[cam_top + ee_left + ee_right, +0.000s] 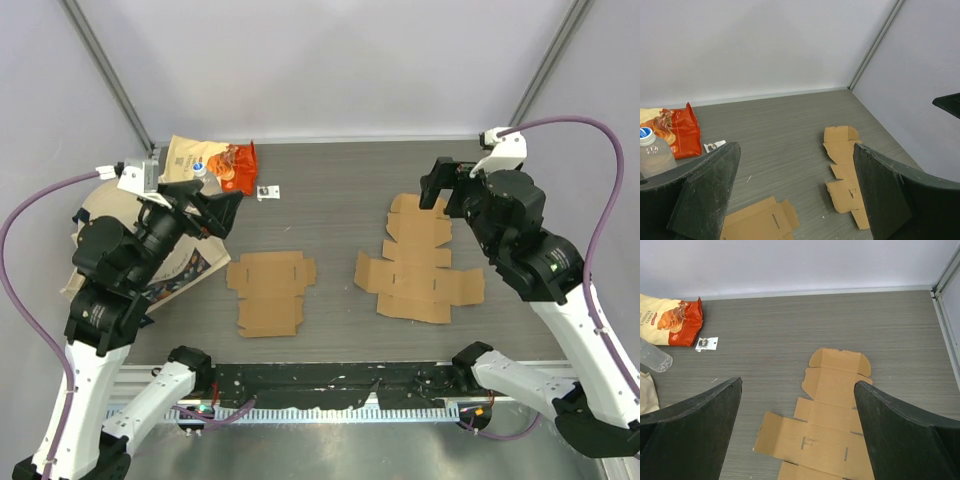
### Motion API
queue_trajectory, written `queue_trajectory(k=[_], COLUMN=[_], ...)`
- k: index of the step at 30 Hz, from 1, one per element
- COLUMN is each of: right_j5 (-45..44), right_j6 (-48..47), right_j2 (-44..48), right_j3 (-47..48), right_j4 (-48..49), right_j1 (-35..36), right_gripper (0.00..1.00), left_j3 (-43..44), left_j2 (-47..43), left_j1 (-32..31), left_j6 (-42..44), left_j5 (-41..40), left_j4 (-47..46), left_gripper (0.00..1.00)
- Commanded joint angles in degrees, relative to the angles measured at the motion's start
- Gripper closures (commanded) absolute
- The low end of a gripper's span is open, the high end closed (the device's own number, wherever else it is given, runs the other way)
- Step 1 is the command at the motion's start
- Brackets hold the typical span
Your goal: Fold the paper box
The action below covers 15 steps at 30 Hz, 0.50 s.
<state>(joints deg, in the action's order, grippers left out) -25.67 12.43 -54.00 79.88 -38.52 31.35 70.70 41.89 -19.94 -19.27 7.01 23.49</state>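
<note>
Cardboard lay flat on the worktop (330,190) in two pieces, both just beyond the arm bases: a smaller blank (270,293) toward the left arm, and a larger blank (418,265) on the right arm's side, with all its flaps spread and its length running away toward the far wall. Both were plain brown with no printing, and the larger one showed narrow slots cut through its near panels. The stock looked thin and light, stiff across each panel but ready to bend along its scored creases. It would probably skate on the smooth surface and tear at the small tabs if pulled hard. Because it lay flush, an outer flap edge seemed the best place to take hold, with the other hand pinning a middle panel. The left hand (796,165) hung above the worktop with its fingers spread wide and empty. The right hand (797,390) hovered over the larger blank, equally spread and holding nothing. Farther off at the left lay a small white packet (706,343), a clear bottle (652,152) with a blue cap, and a red-and-yellow snack bag (675,320). The word "CASSAVA" could be made out on the bag, but its other lettering was too small to read.
</note>
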Motion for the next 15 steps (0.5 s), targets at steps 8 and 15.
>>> queue_trajectory(k=[8, 15], right_j5=[28.96, 56.51], right_j6=[11.99, 18.34], right_j2=[-15.95, -36.50], right_j3=[-6.98, -18.36], right_j4=[10.37, 37.02], right_j1=[0.81, 2.92], right_gripper=[0.05, 0.13], left_j3=[-0.91, -3.81], left_j2=[0.83, -0.84], left_j1=[0.26, 0.26], left_j6=[-0.86, -3.41], left_j5=[1.52, 0.73], left_j4=[0.60, 3.14], left_gripper=[0.00, 0.01])
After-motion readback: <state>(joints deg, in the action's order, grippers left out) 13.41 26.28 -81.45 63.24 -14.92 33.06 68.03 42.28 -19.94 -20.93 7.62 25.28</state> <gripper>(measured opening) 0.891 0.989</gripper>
